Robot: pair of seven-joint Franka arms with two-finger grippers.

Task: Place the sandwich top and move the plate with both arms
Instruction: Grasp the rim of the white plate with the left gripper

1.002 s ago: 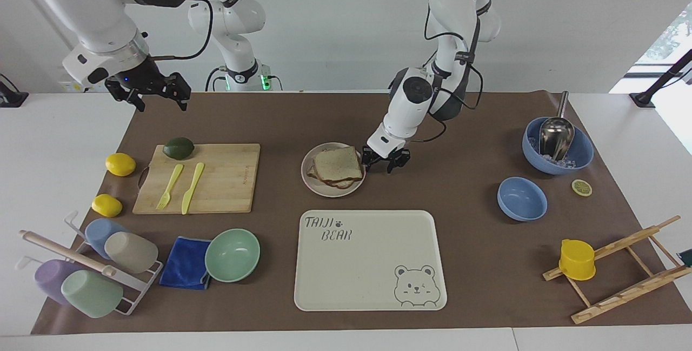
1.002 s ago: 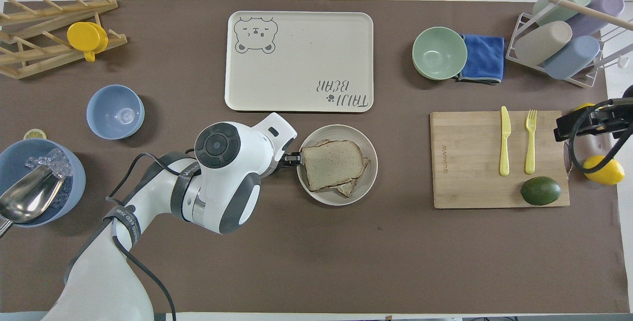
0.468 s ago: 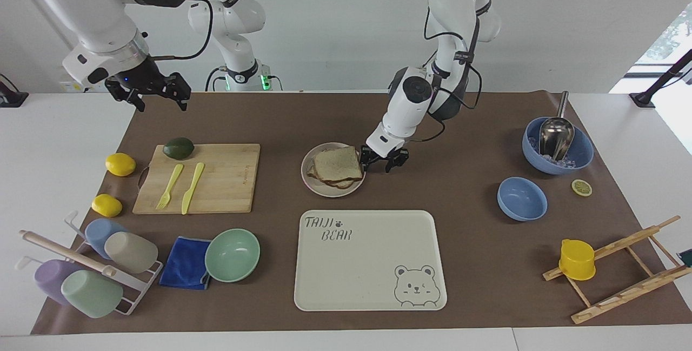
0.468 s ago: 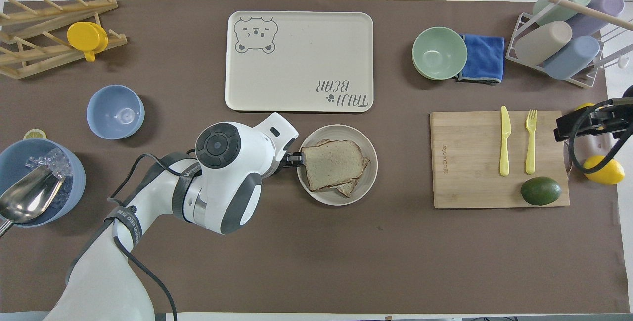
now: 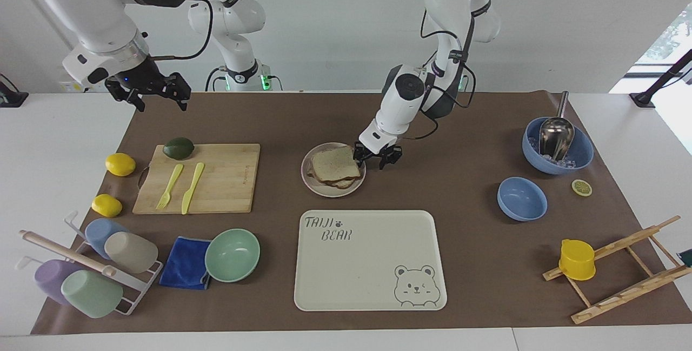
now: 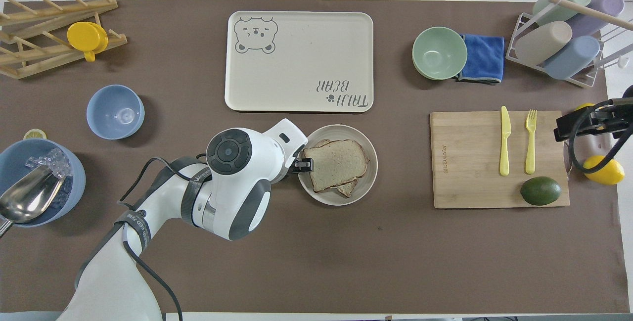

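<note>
I see the left gripper open at the bread slice's edge, over the plate beside the bear tray. The right gripper waits, fingers apart, above the table's edge.

- The sandwich top is laid on the plate, over a lower slice.
- The tray is set farther from the robots than the plate.
- The cutting board is placed toward the right arm's end of the desk.
</note>
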